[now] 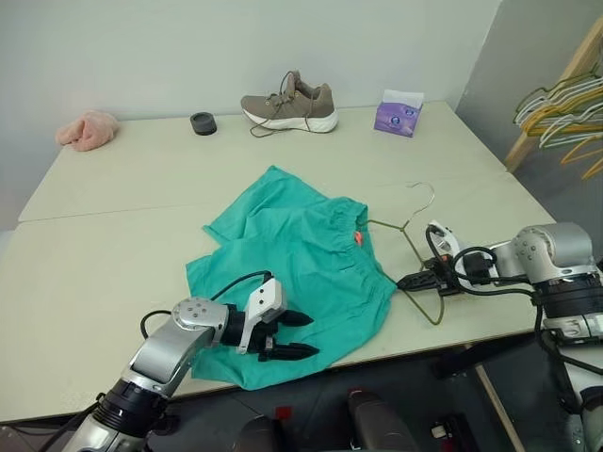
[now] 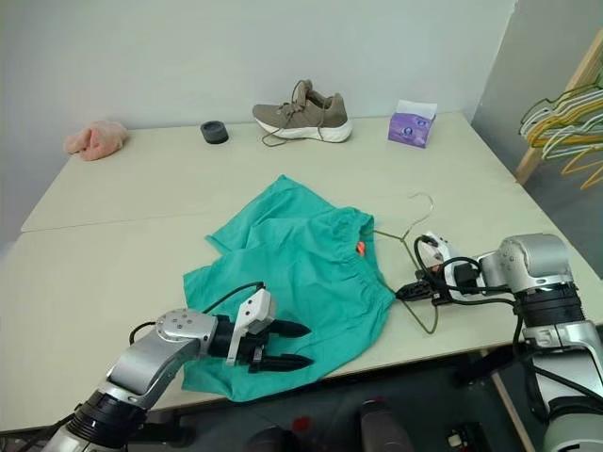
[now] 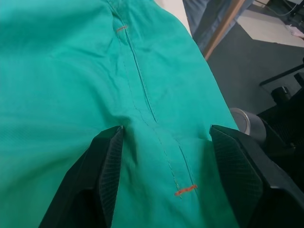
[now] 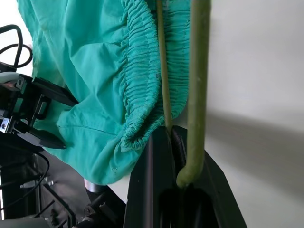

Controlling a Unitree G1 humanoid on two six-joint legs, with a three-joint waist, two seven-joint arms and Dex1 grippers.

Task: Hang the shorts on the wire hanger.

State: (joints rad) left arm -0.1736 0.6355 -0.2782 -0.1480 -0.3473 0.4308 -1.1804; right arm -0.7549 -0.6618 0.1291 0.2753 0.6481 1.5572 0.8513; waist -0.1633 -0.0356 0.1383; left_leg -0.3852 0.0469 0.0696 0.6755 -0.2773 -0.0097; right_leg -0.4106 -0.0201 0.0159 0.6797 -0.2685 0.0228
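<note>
The teal shorts (image 1: 292,259) lie spread on the table (image 1: 94,254), waistband with its orange tag towards the right. The wire hanger (image 1: 424,301) lies at the waistband, hook (image 1: 426,193) pointing away; its left part passes out of sight at the gathered waistband (image 4: 142,71). My right gripper (image 1: 415,281) is shut on the hanger's wire (image 4: 164,71) beside the waistband. My left gripper (image 1: 297,335) hangs open over the shorts' near hem at the table's front edge. Its two fingers (image 3: 109,175) straddle a seam of the fabric (image 3: 142,95) without pinching it.
A tan shoe (image 1: 290,104), a black round object (image 1: 203,123), a purple tissue pack (image 1: 399,114) and a pink fluffy cloth (image 1: 88,129) line the table's far edge. Bunched coloured hangers (image 1: 565,118) hang on a wooden rack off the right side.
</note>
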